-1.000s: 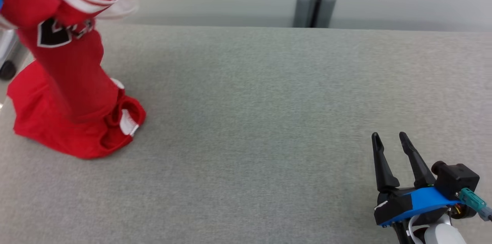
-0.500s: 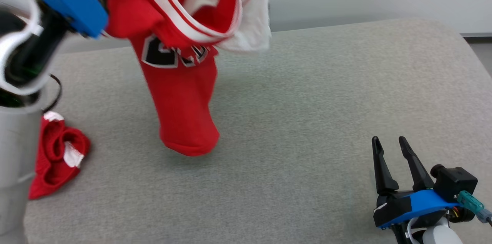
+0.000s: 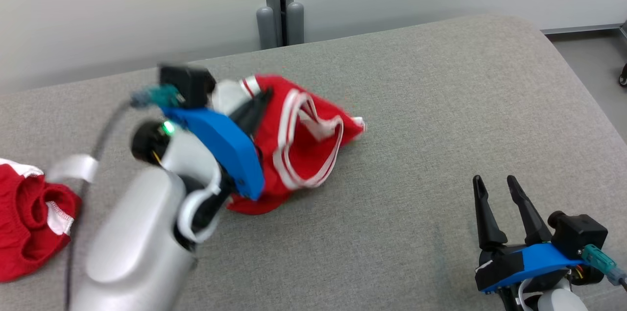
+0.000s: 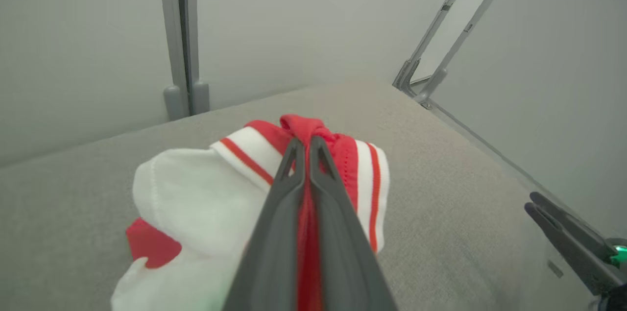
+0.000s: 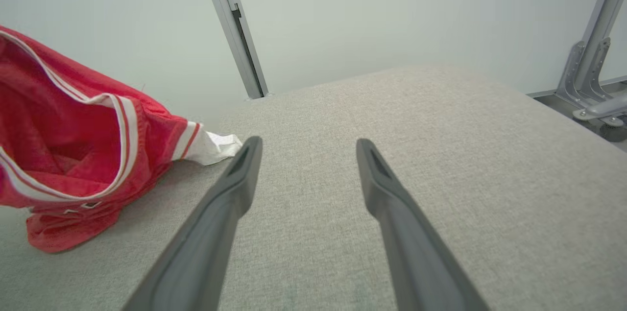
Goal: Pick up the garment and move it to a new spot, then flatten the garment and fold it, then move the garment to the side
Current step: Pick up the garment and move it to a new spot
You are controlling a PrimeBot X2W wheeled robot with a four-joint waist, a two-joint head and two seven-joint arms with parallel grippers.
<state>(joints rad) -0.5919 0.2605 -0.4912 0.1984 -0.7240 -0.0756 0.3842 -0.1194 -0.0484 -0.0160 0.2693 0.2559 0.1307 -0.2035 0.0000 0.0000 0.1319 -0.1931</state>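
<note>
The garment (image 3: 303, 149) is a red jersey with white-and-red trim, lying crumpled on the grey table (image 3: 416, 105) left of centre. My left gripper (image 3: 262, 100) reaches over it from the left. In the left wrist view this left gripper (image 4: 306, 142) is shut on a red fold of the garment (image 4: 196, 188), whose white lining bulges to the left. My right gripper (image 3: 494, 181) rests open and empty at the lower right, well apart from the cloth. From the right wrist, the right gripper (image 5: 308, 144) stands open with the garment (image 5: 73, 164) off to the left.
A second red piece of clothing (image 3: 29, 223) with white trim lies bunched at the table's left edge. A grey post (image 3: 280, 7) stands behind the table against the pale wall. The table's rounded right edge (image 3: 583, 100) drops to the floor.
The head camera has shifted. The garment hung from my raised left gripper before; now it has come down and lies bunched on the table, still gripped. The right gripper has moved too.
</note>
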